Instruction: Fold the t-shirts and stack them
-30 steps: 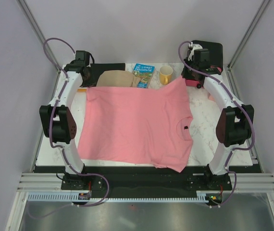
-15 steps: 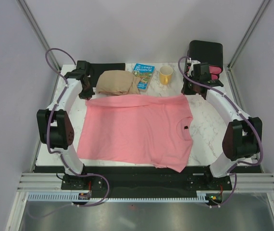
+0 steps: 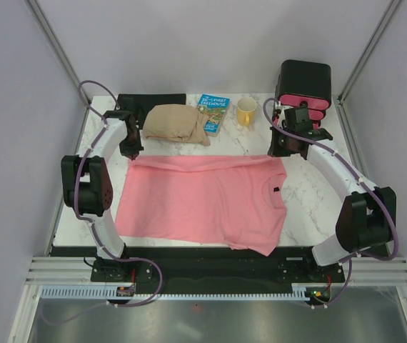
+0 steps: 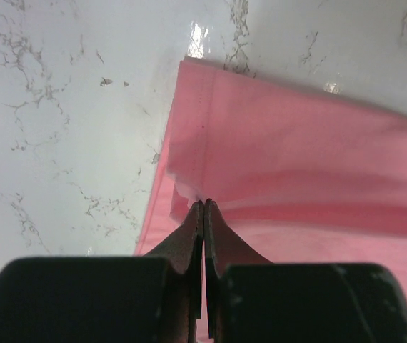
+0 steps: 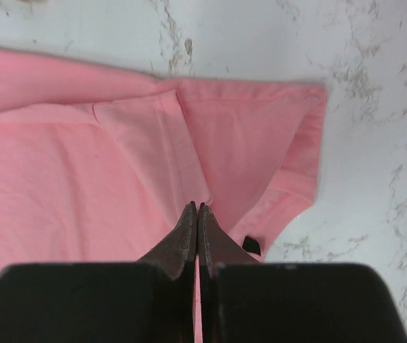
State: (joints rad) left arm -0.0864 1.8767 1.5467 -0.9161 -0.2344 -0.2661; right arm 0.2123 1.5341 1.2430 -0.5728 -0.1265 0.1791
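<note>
White marble tabletop (image 3: 307,193) between pale walls (image 3: 189,43) carries salmon-pink t-shirt (image 3: 203,200).

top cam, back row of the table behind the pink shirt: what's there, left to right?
tan cloth bundle → blue book → yellow mug → black box with pink drawer fronts

We're looking at a plain salmon-pink t-shirt (image 3: 203,196) with a small dark label (image 3: 275,190) at the neck. The surface (image 3: 307,189) is white marble with grey veining. Also spotted: a blue book (image 3: 213,108), a yellow mug (image 3: 246,111), a tan cloth bundle (image 3: 175,123), and a black box (image 3: 305,75) with pink drawer fronts. The arms (image 3: 111,137) are white with black joints.
</note>
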